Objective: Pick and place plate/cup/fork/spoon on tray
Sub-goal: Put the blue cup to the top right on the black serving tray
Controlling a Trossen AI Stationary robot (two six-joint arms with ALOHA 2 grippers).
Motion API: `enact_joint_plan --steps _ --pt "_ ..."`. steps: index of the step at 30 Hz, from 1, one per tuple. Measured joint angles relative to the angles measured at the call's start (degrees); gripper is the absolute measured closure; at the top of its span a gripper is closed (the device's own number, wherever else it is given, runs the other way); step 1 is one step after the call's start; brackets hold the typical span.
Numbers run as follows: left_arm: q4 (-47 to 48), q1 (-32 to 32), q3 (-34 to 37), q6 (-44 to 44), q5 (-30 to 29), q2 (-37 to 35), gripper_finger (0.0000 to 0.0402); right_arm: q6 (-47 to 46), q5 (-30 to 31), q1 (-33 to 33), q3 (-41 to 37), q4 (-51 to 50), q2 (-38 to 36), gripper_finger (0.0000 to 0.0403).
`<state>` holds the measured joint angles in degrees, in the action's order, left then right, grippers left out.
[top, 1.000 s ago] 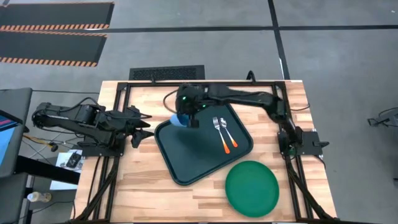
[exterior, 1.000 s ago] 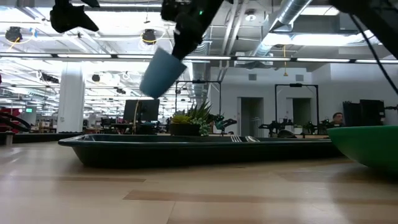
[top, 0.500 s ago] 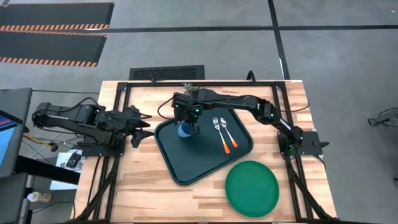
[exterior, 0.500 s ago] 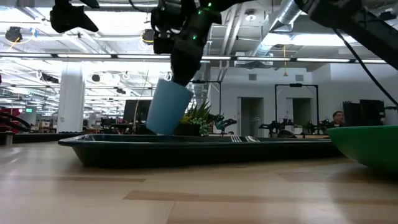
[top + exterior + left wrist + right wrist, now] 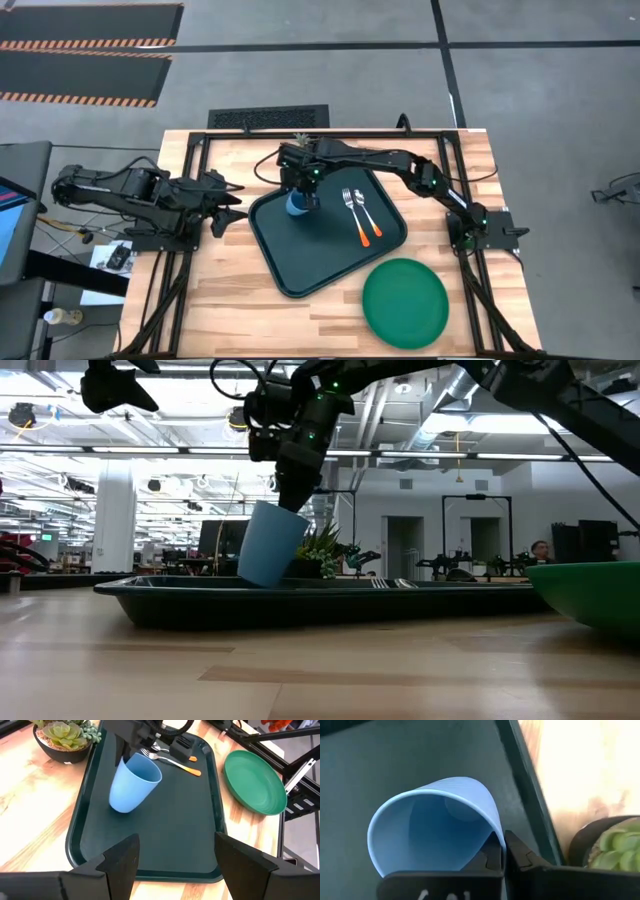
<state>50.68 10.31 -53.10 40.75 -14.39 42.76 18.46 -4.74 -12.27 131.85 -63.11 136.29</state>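
Left gripper (image 5: 228, 210) is parked at centre-left of the high view, off the tray; its jaws are seen spread open and empty in the left wrist view.

Big dark green-black rectangular tray with raised rim (image 5: 300, 275) sits mid-frame on the wooden surface (image 5: 230, 300).

Small light-blue round cup (image 5: 297, 207) is found in the tray's upper-left corner. In the low view the cup (image 5: 270, 545) is tilted, lower edge at or just above the tray floor; contact is hidden by the rim. Right gripper (image 5: 307, 186) is on top of it, jaws pinched shut on the cup's rim wall, one finger inside and one outside, as seen in the right wrist view (image 5: 502, 855). The cup hangs below and slightly left of the jaws in the low view, its axis leaning, mouth up toward the jaws. Judged: the cup must be righted before release, else it may tip over.

Right of the cup, a silver fork with thin orange handle (image 5: 353, 215) and a silver spoon with thin orange handle (image 5: 367, 215) lie side by side on the tray.

Large round flat green plate (image 5: 404, 302) is at lower right, on the surface just off the tray corner; not yet placed. The right arm is the nearer one.
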Motion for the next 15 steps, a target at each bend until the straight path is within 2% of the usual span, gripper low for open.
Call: enact_joint_plan --steps 9,15 --pt "0.0 0.0 0.0 -0.02 -0.04 -0.02 0.0162 0.09 -0.01 -0.37 -0.04 0.29 -0.02 0.0394" --pt "0.0 0.0 0.0 -0.02 -0.95 0.0 0.0162 1.49 -0.01 -0.37 -0.07 0.76 -0.02 0.0358"
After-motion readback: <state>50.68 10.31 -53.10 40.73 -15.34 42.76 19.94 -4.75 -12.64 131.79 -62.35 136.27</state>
